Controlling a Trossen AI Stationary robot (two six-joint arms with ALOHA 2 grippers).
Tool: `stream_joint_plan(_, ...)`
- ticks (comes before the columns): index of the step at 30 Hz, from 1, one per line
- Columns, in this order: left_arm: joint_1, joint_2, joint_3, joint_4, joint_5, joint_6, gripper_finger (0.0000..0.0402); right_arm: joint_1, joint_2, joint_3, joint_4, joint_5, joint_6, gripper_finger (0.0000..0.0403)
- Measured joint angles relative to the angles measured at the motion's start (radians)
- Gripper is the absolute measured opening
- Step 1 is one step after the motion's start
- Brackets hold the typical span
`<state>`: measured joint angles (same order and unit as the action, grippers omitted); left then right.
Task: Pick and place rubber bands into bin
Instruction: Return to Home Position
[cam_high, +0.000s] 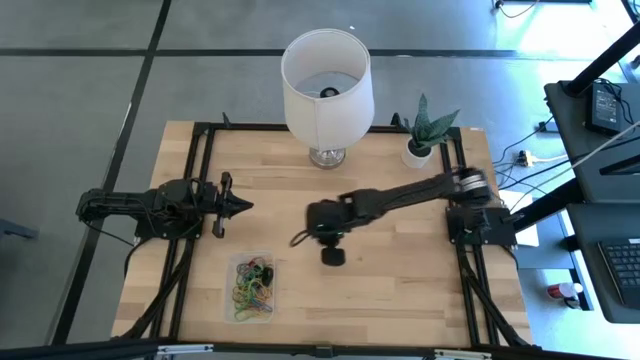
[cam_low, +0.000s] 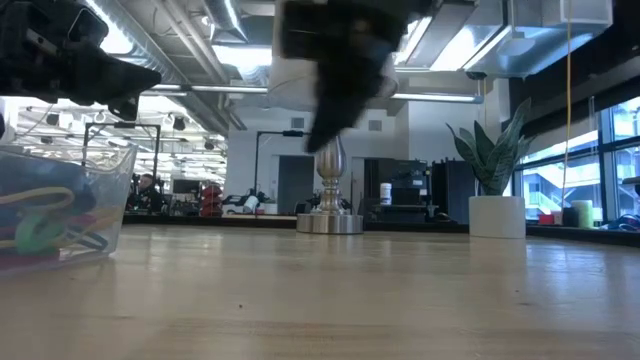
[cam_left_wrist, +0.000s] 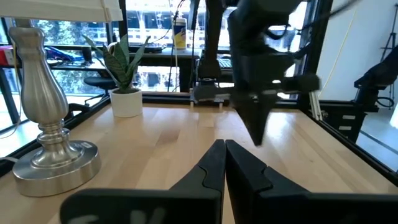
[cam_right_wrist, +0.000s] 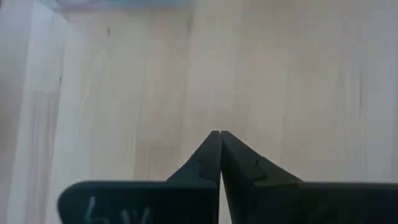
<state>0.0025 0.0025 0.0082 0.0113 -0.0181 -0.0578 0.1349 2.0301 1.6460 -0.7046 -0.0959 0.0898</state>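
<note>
1. While the left arm (cam_high: 150, 208) sits folded at the left side of the tabletop (cam_high: 400, 270), the left jaws are pressed together and hold nothing. It looks parked, so I would leave it alone.
2. The bin (cam_high: 251, 257) stands near the front edge, left of centre, with the rubber bands (cam_high: 252, 285) heaped inside in a mixed tangle. I see none loose on the wood, though a thin one could escape the overhead view.
3. The right arm (cam_high: 400, 195) reaches from its base at the right side out to mid-tabletop, well apart from the bin. The right jaws point down over bare wood, pressed together and empty.
4. To go home cleanly, I judge it should lift first, then fold back toward its base with the jaws closed.
5. The lamp (cam_high: 327, 75) and potted plant (cam_high: 425, 130) stand at the far edge, the plant near the arm's base, so the elbow should swing clear of both.
</note>
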Motion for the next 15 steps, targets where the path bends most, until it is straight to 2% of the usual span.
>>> stream_joint_plan(3,0.0,0.0,0.0,0.0,0.0,0.0,0.0007,0.0,-0.154,-0.245,0.146,0.006,0.072,0.0009)
stream_joint_plan(7,0.0,0.0,0.0,0.0,0.0,0.0,0.0006,0.001,-0.363,-0.512,0.243,0.07,0.151,0.0003)
stream_joint_plan(15,0.0,0.0,0.0,0.0,0.0,0.0,0.0006,0.037,-0.763,-0.907,0.35,0.19,0.197,0.0004)
